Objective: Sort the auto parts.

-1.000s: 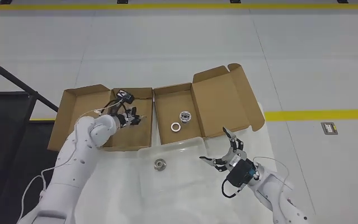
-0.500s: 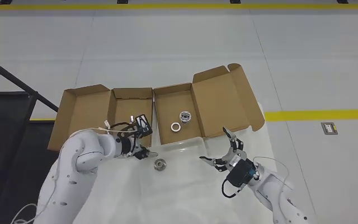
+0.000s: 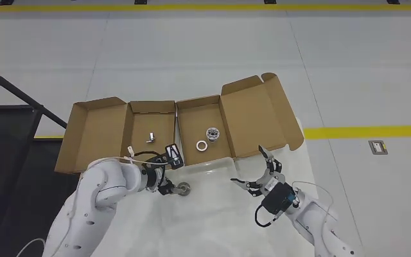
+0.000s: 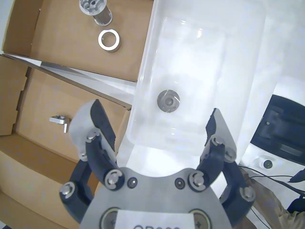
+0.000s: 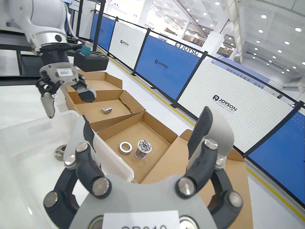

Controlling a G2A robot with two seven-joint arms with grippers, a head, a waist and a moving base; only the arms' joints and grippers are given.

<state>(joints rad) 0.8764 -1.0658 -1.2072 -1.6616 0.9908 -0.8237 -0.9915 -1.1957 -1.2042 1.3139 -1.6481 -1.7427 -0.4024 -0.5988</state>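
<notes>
A round metal flanged disc [image 3: 184, 189] lies in the clear plastic tray [image 3: 212, 168]. My left gripper [image 3: 168, 186] hovers open just beside and above the disc [image 4: 168, 101], which shows between its fingers [image 4: 101, 120]. A small metal bracket [image 3: 151, 136] lies in the left cardboard box [image 3: 138, 112]. The right cardboard box [image 3: 192, 106] holds a metal ring [image 3: 201, 146] and a toothed cylinder [image 3: 212, 133]. My right gripper [image 3: 255, 177] stands open and holds nothing at the tray's right end, near the box flap.
Both boxes have open flaps [image 3: 260, 115] standing out at the outer sides. The tray's walls [image 5: 114, 158] rise around the disc. The boxes' front walls border the tray.
My left gripper left the bracket in the left box and swung toward me and to the right, over the tray next to the disc. The right arm barely moved.
</notes>
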